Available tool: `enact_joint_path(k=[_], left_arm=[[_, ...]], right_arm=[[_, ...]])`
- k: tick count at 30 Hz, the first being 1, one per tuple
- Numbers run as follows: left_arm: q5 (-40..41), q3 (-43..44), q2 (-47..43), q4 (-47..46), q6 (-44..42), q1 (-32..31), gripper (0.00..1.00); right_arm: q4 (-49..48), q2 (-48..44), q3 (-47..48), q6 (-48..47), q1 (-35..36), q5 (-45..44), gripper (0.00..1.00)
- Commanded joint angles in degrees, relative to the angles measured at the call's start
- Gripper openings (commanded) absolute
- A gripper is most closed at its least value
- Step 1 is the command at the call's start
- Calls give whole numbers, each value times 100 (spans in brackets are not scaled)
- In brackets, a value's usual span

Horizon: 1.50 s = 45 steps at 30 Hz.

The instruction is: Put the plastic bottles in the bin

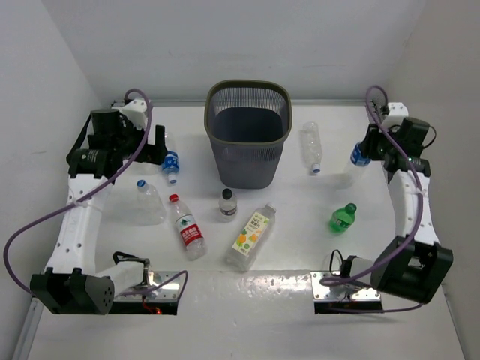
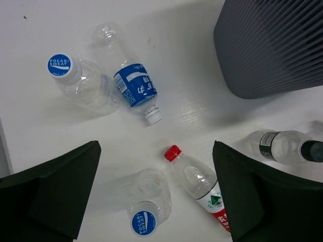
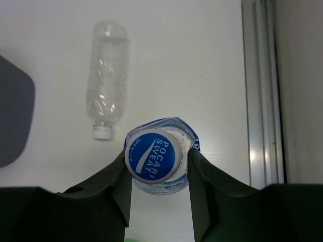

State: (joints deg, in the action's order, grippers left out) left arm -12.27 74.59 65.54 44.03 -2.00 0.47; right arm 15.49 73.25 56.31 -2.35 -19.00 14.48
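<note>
white tabletop (image 1: 300, 247) and bare white walls frame everything. biggest on it is the bin (image 1: 248, 135), upright at the middle of the far side, with no bottle showing inside. next come the two arms. the left gripper (image 2: 155, 146) hangs with its jaws spread wide over a cluster of bottles left of the bin, grasping nothing. the right gripper (image 3: 158, 171) is clenched on the neck of a blue-capped bottle (image 3: 154, 155), which stands upright near the far right corner, well apart from the bin.

the step in hand looks like lifting that bottle. done well, i judge, it rises straight up before any sideways travel, since a neck hold lets a light body swing. it should then pass above the clear bottle (image 1: 312, 148) lying between it and the bin, clear the rim, and be let go over the middle of the mouth.

counts: one bin, two grippers. from above there are eight bottles:
- the gripped one
- that clear one
- one green bottle (image 1: 343, 217)
- one yellow-green labelled bottle (image 1: 252, 238)
- one red-capped bottle (image 1: 187, 226)
- one black-capped bottle (image 1: 227, 204)
- one blue-labelled bottle (image 1: 170, 163)
- one upright bottle (image 1: 148, 201) with a blue cap

the left wrist view shows a second upright blue cap (image 2: 60, 66) near the blue-labelled one, seemingly hidden under the arm from above. that would make nine.
</note>
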Motion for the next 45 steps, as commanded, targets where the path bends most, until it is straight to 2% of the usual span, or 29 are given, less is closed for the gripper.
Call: enact_joint_path(k=[1,2,3,6,9,11,14,15,16,18,19,22,28,29,30,33,35,41,45], left_arm=[[-292,30,-436,-228,-492,50,100],[-537,82,-558,-159,-686,50,100],[-713,169,-612,-158,-688,50,100],[-1163,363,-700,-26,-837,-29,98],[-1330,504,-700,193,-899,-292,97],[-1540,644,-534,491,-899,-607,96],[-1594,645,-401,694,-846,-1021,96],[-1516,645,-401,695,-846,-1345,96],[-1428,645,-332,695,-794,-1522,96],[-1270,593,-261,747,-793,-1952,96],[-1269,592,-191,800,-793,-2050,96],[-1207,461,-68,852,-793,-2410,96],[-988,-32,-138,967,-855,-3157,96],[-918,-110,-138,967,-855,-3237,96],[-865,-111,-138,967,-855,-3324,99],[-742,-233,-33,967,-802,-3685,99],[-681,-348,151,967,-680,-4071,99],[-741,-348,635,660,-302,-4450,99],[-803,-260,1021,519,50,-4599,97]], right_arm=[[295,-714,1029,191,-24,362,0],[532,-794,1431,539,-24,528,0],[534,-821,1435,638,-33,599,0],[991,-813,3264,1401,-24,1037,0],[1263,-419,4498,2087,177,1494,0],[1308,-234,5070,2639,510,1645,0],[1684,372,5879,2880,1310,1664,0],[1808,774,6169,2863,1468,1472,0],[2087,909,6277,2819,2053,1374,0],[2213,1303,6636,2680,2356,1059,0],[2274,1401,6638,2530,2880,952,0],[2336,1788,6691,1925,3797,-5,0],[2564,2439,6779,1413,4387,-962,1],[2652,2535,6787,1369,4431,-1052,6],[2687,2606,6770,1308,4493,-1131,32],[2802,2589,6621,1368,4511,-1281,81],[2819,2423,6454,1526,4493,-1360,100],[2977,1790,6410,1984,4072,-1036,100],[3275,1114,6305,2142,3414,-754,100]])
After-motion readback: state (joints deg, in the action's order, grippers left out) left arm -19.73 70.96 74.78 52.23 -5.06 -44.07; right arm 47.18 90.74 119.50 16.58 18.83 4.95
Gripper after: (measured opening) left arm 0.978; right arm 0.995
